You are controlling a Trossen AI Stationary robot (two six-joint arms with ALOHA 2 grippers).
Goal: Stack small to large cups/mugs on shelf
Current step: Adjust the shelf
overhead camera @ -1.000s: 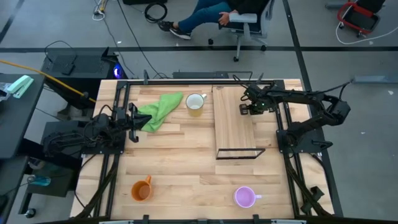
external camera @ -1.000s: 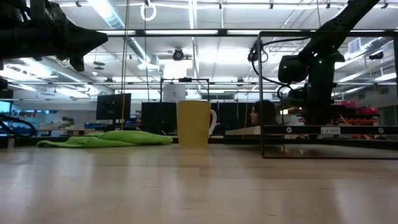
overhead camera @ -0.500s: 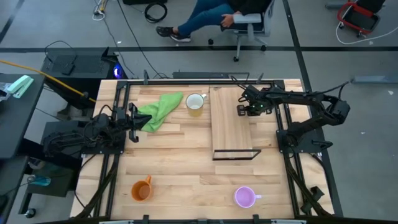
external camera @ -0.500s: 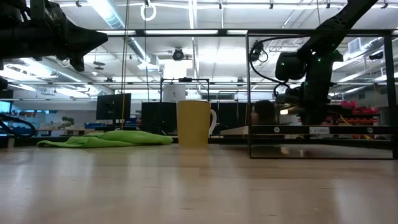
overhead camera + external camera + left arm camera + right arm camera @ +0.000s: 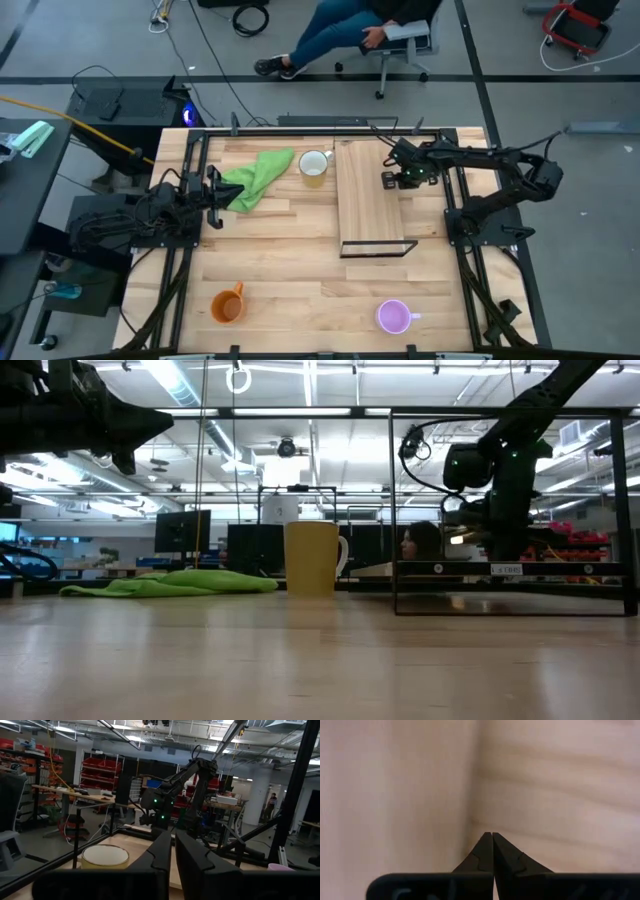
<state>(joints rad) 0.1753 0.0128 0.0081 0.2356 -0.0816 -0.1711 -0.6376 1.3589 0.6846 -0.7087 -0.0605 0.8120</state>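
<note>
You found the long light-wood shelf board with the thin black frame (image 5: 373, 197) lying flat, its far end just beside the yellow mug with the white inside (image 5: 314, 165). The right gripper (image 5: 396, 178) sat on that board's edge, jaws pressed together, probably to push it. The orange mug (image 5: 229, 306) and the light purple mug (image 5: 393, 317) stood well apart from the board. The left gripper (image 5: 212, 195) waited near the green cloth (image 5: 256, 177), jaws nearly together, holding nothing.
</note>
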